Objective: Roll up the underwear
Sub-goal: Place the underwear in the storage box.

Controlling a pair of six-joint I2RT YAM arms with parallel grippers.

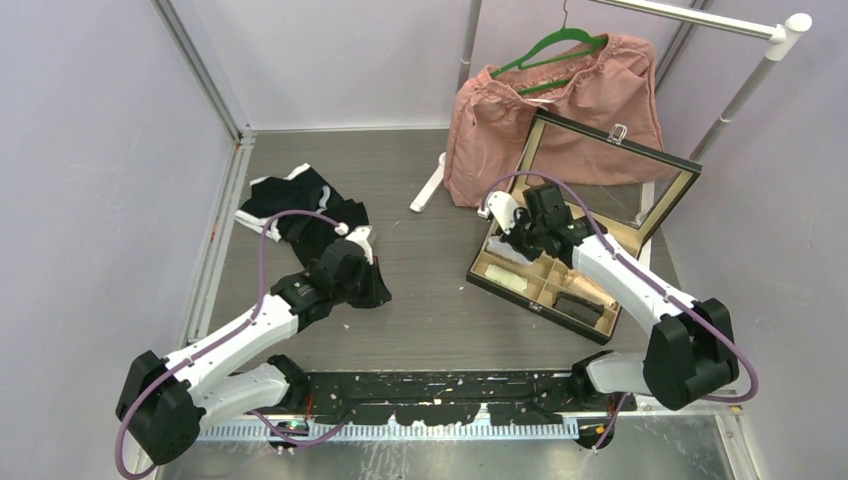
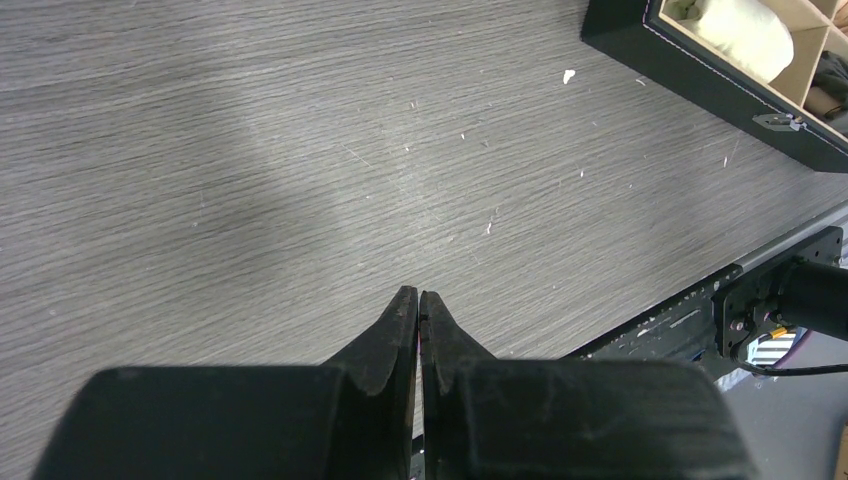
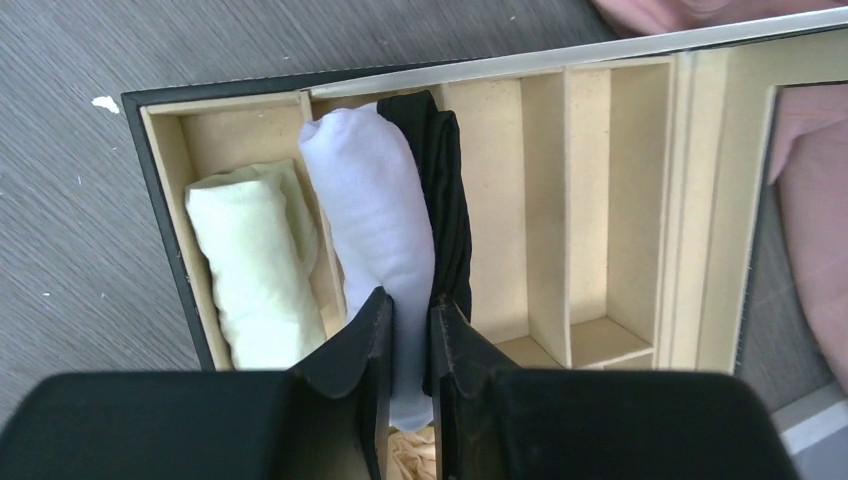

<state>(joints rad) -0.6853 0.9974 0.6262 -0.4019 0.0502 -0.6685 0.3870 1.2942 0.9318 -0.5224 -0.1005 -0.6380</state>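
A loose heap of black and white underwear [image 1: 300, 205] lies on the table at the back left. My left gripper [image 1: 375, 290] [image 2: 419, 295] hangs just right of the heap, over bare table. Its jaws are shut and nothing shows between them. My right gripper [image 1: 522, 245] [image 3: 410, 310] is over the open compartment box [image 1: 545, 290] [image 3: 150, 150]. It is shut on a rolled underwear [image 3: 375, 200], white with a black layer on its right side, which lies along the second compartment.
A cream roll [image 3: 255, 260] [image 2: 735, 25] fills the box's end compartment. The box's glass lid [image 1: 610, 170] stands open. Behind it a pink garment [image 1: 560, 110] on a green hanger [image 1: 550, 45] hangs from a white rack [image 1: 740, 95]. The arms' base rail [image 1: 430, 390] runs along the near edge.
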